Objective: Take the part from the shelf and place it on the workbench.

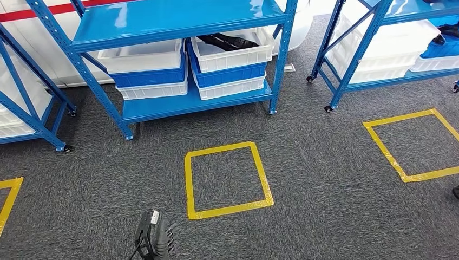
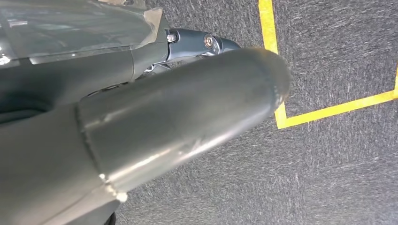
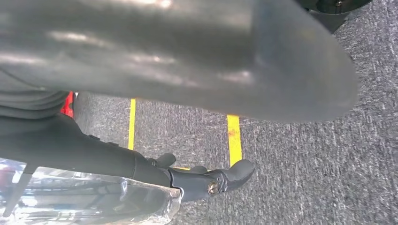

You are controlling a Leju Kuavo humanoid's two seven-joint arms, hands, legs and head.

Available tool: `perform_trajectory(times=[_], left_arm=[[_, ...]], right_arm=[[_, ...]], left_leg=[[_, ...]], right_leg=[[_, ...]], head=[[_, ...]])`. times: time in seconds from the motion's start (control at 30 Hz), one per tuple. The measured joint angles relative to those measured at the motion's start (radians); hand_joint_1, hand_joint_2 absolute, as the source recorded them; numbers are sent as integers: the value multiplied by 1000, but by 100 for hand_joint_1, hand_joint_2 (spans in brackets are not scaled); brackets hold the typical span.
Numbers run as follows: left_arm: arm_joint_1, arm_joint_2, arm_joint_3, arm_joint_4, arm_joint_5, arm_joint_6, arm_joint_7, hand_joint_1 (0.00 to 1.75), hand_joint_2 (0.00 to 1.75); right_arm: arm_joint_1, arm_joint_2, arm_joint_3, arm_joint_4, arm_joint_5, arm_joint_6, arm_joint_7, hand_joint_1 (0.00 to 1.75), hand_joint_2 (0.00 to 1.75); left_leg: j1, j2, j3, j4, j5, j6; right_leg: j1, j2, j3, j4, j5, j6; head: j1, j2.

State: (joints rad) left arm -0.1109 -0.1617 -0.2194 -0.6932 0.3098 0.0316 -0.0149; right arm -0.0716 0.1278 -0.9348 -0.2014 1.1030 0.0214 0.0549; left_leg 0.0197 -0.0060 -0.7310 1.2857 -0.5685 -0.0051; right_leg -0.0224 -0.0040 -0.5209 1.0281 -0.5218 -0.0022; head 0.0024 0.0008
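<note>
Approach to the shelf (image 1: 178, 103); part (image 1: 227, 41) not yet taken.
Both hands are being hung empty, fingers apart; reaching into the bin (image 1: 230, 54) is judged next.

Grey carpet (image 1: 325, 179) marked with yellow tape.
One taped square (image 1: 227, 180) sits centre; another (image 1: 414, 145) at three o'clock; a corner (image 1: 8, 197) at nine.

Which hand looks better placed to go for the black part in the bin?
Left, marginally: the left hand sits ahead of the body, toward the white bin with the black part. The right hand hangs over carpet. Both empty.
</note>
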Motion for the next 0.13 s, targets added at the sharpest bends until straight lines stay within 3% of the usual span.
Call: perform_trajectory(times=[0.03, 0.07, 0.13], left_arm=[[2, 0, 0, 0, 0, 0, 0, 0, 0], [3, 1, 0, 0, 1, 0, 0, 0, 0], [3, 2, 0, 0, 1, 0, 0, 0, 0]], right_arm=[[0, 0, 0, 0, 1, 0, 0, 0, 0], [1, 0, 0, 0, 1, 0, 0, 0, 0], [0, 0, -1, 0, 1, 0, 0, 0, 0]], left_leg=[[0, 1, -24, 28, 5, 3], [-1, 2, -30, 17, 29, 8], [-5, 3, -7, -58, 90, 22]], right_leg=[[3, -1, 6, 0, -5, -4], [6, -1, 13, 0, -12, -5], [11, -1, 27, 0, -22, -6]], head=[[0, 0], [0, 0], [-1, 0]])
